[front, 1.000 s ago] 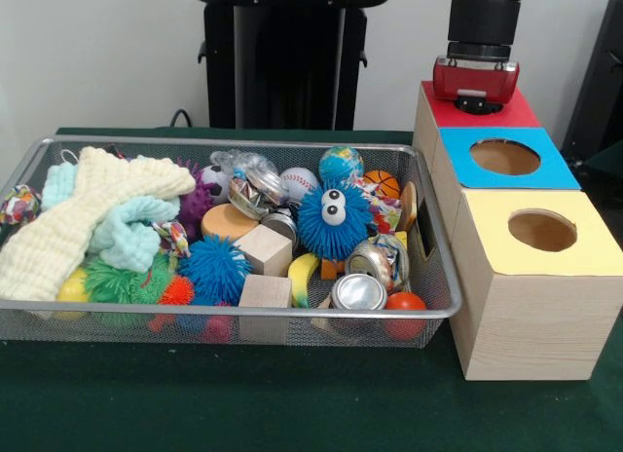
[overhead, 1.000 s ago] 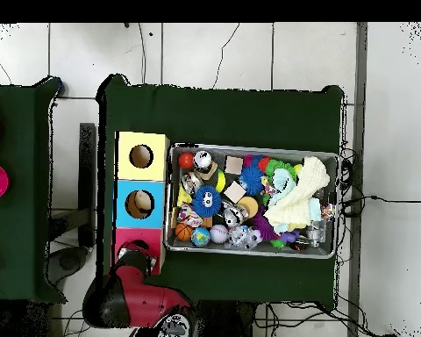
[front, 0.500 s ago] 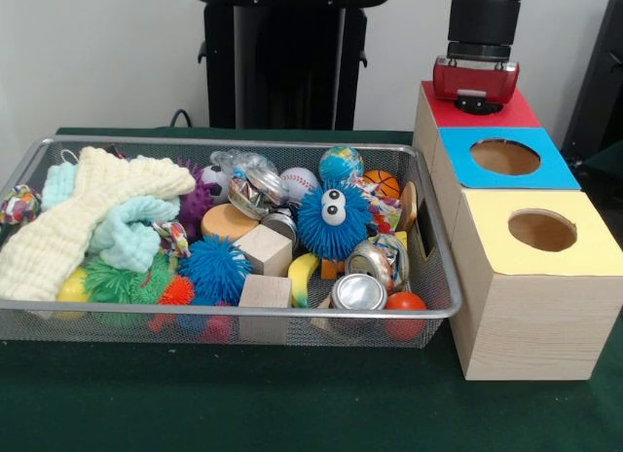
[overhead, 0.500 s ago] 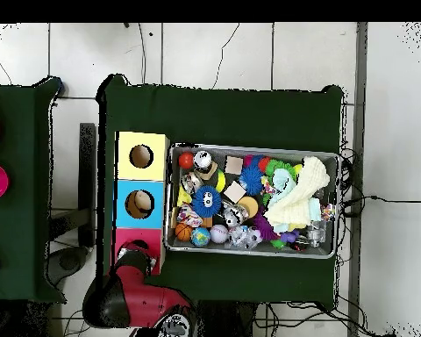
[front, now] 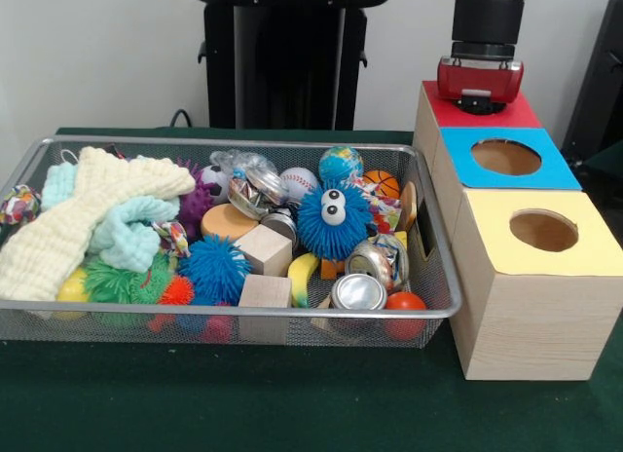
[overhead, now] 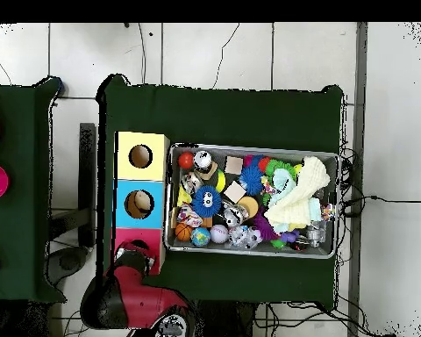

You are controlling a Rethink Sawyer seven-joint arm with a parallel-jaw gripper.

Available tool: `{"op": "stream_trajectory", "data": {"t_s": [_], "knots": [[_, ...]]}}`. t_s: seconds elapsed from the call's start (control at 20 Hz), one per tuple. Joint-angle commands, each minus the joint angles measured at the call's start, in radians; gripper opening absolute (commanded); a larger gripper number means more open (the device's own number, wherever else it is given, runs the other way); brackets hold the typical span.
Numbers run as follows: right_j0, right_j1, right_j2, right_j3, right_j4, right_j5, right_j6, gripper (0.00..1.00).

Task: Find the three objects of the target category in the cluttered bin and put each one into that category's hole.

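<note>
Wire mesh bin [front: 428, 311] holds spiky, knitted, wooden, metal clutter.

The red and black robot arm [front: 487, 23] is cut off by the top edge of the front view. Its gripper [front: 479, 103] shows only as a dark part under the red wrist block; finger position cannot be determined. The arm covers part of the red-topped wooden box [front: 506, 112], so its hole is only partly visible in the front view and from overhead. Items beneath the cream knitted cloth [front: 68, 223] in the wire mesh bin [front: 243, 325] are concealed.
</note>
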Motion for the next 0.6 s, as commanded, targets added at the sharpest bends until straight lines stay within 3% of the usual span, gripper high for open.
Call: {"op": "stream_trajectory", "data": {"t_s": [0.05,0.6], "knots": [[-0.035,0.083,0.034,-0.094,0.029,-0.077,0.249,0.00],[-0.029,-0.056,0.009,-0.046,0.056,0.052,0.208,0.00]]}}
